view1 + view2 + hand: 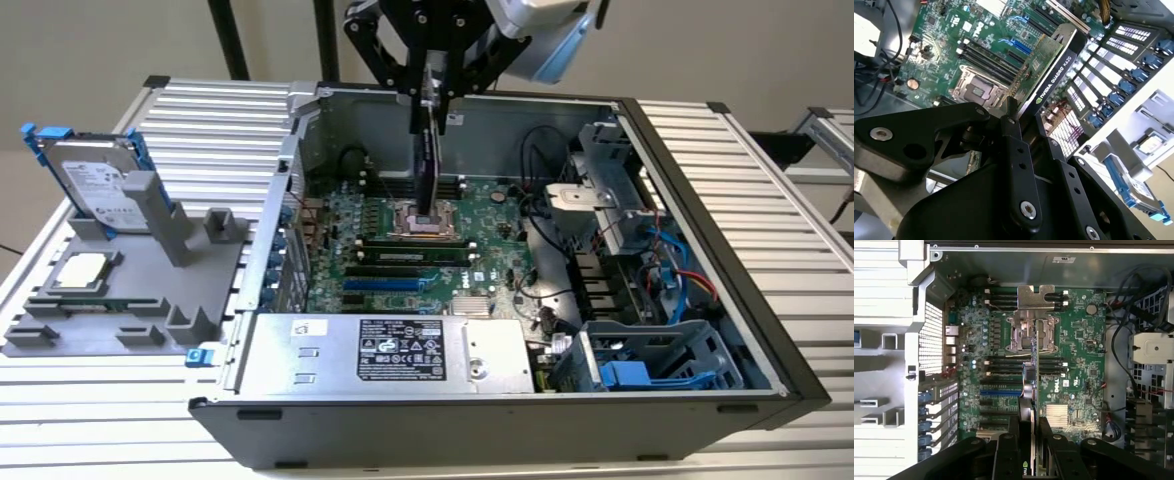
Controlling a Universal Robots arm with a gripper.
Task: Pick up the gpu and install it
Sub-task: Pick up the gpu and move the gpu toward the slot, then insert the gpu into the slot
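Your gripper (pixel 431 98) is clamped on the gpu (pixel 426 165), which hangs on edge inside the case, just above the motherboard (pixel 507 250) at the processor socket (pixel 424 222). Lowered here, it would likely strike that socket, not a slot. It is thin, with one green board face and one black shroud face.

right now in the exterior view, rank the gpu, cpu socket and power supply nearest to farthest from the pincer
1. gpu: clamped in the pincer, hanging edge-on over the motherboard.
2. cpu socket: beneath the card's lower end, mid-board.
3. power supply: silver box along the near side of the case.
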